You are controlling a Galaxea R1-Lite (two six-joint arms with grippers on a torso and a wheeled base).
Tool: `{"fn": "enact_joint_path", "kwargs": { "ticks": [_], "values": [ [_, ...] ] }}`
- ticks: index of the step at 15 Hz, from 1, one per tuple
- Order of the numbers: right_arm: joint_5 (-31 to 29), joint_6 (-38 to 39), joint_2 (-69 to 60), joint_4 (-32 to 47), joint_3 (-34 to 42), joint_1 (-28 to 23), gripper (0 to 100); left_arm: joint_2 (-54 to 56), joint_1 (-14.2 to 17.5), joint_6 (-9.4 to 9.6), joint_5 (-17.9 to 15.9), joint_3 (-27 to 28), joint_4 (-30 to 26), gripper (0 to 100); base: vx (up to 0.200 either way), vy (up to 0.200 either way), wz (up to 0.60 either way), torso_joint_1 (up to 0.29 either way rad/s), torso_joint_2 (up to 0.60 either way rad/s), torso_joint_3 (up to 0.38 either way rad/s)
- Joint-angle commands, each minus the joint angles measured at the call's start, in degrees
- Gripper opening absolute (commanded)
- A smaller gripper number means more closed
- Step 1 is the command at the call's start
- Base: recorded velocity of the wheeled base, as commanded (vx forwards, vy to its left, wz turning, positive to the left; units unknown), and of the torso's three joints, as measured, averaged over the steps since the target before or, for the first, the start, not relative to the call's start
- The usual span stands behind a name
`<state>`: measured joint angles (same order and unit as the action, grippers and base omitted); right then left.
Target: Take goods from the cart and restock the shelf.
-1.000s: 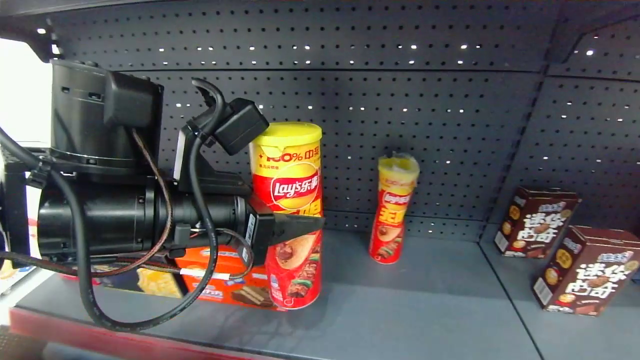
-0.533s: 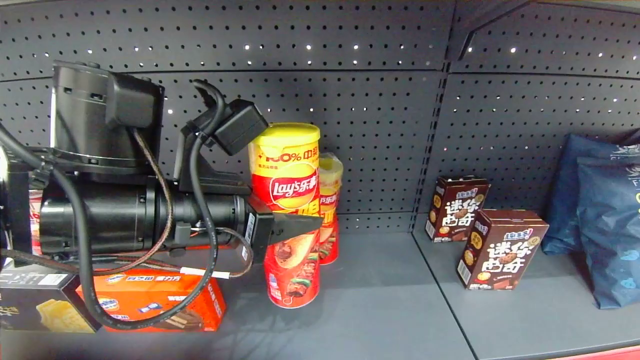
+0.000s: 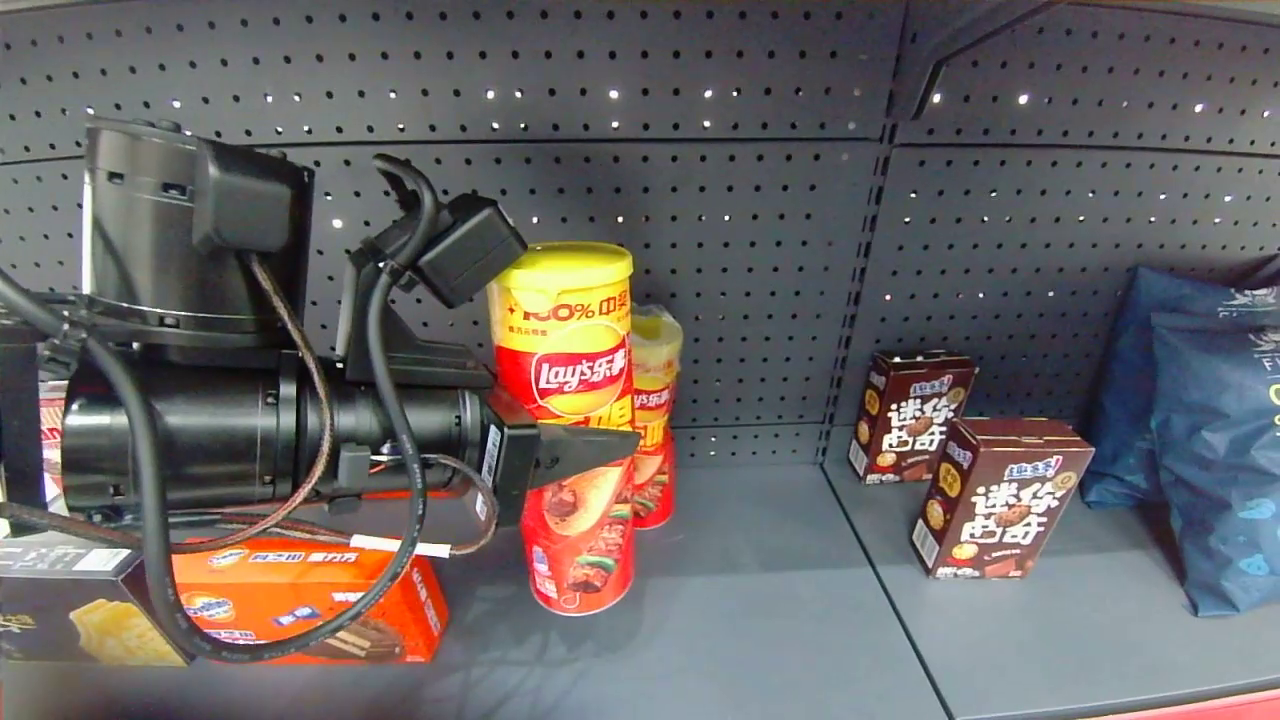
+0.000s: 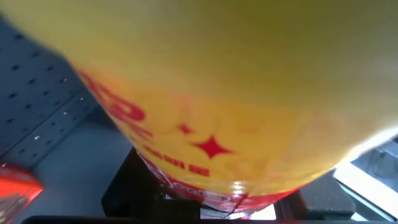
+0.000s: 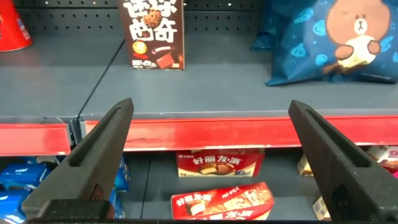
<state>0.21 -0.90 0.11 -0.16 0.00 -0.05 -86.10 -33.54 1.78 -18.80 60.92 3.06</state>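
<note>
Grasping the big chip can (image 3: 565, 330) around its middle with the left hand (image 3: 590, 455), black fingers clenched on the red and yellow wall. Holding it upright over the front half of the shelf (image 3: 760, 620); cannot tell whether the base touches the deck. From the left wrist, very close, just a yellow curve of the same can (image 4: 249, 93) with red print.

Farthest left of the big chip can, lying flat at the shelf front: a black snack box (image 3: 60, 610). Beside it, nearer the can: an orange wafer box (image 3: 300, 600), partly crossed by the arm's cable. Just behind the big chip can and slightly right of it, upright near the pegboard (image 3: 700, 250): a slimmer chip can (image 3: 655, 420), half hidden.

Well right of the big chip can, past the seam in the deck: two brown cookie boxes, both upright, the rear one (image 3: 910, 400) closer to the can than the front one (image 3: 1000, 495). Farther right again: dark blue bags (image 3: 1200, 430) standing at the back.

Right hand (image 5: 211, 106) released, fingers spread wide, out in front of the red shelf edge (image 5: 249, 132). Beyond the fingers: one brown cookie box (image 5: 152, 34) and a blue bag with a bear on it (image 5: 329, 37). Below the edge: more boxed snacks (image 5: 217, 165).
</note>
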Motion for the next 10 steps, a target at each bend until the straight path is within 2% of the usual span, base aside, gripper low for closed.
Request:
{"fn": "enact_joint_path", "kwargs": {
  "ticks": [1,8,10],
  "values": [
    [-0.03,0.11,-0.02,-0.02,0.00,-0.04,100,0.23,-0.04,-0.02,-0.01,-0.10,0.02,0,0.000,0.000,0.60,0.007,0.00,0.002],
    [-0.03,0.02,0.07,-0.02,0.00,0.05,100,0.23,0.05,-0.02,0.08,-0.18,0.02,0,0.000,0.000,0.00,0.000,0.00,0.000],
    [-0.12,0.20,-0.02,-0.02,0.00,-0.04,100,0.23,0.05,-0.02,0.08,-0.18,0.02,0,0.000,0.000,0.60,0.012,0.00,0.002]
  ]
}}
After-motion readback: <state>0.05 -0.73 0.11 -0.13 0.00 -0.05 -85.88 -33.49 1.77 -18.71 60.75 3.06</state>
